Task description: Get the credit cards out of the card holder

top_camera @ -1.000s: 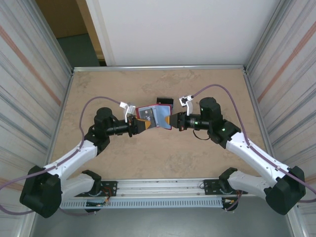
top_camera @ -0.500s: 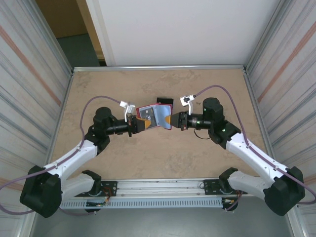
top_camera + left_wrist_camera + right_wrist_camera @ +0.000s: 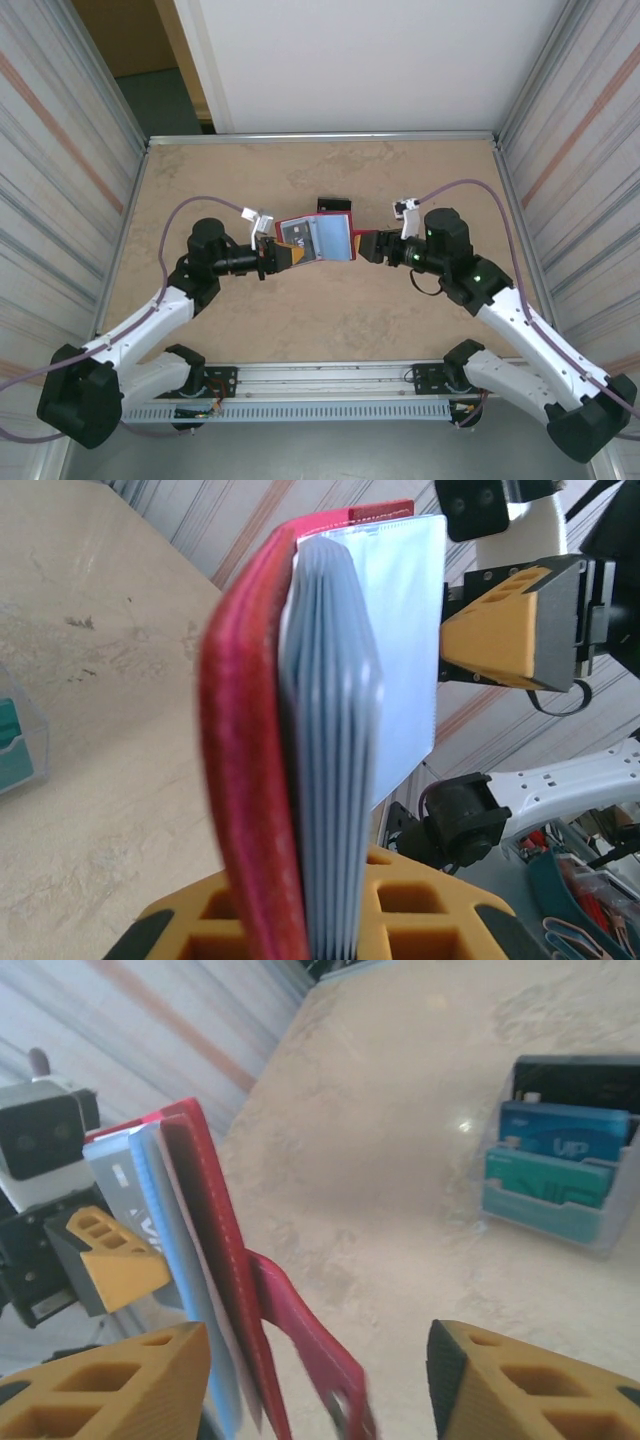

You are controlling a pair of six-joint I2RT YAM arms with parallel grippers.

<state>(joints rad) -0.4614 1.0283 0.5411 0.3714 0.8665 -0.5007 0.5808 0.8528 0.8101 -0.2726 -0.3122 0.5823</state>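
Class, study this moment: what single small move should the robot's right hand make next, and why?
Probably ease the open right hand in toward the red folding wallet and pinch the marked grey card showing in its clear sleeves. The left hand grips the wallet by one edge, sleeves fanned toward the right hand, which holds nothing.

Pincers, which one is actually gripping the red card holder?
The left pincer: it is clamped on one end of the card holder, holding it up off the table. The right pincer stands open at the other end.
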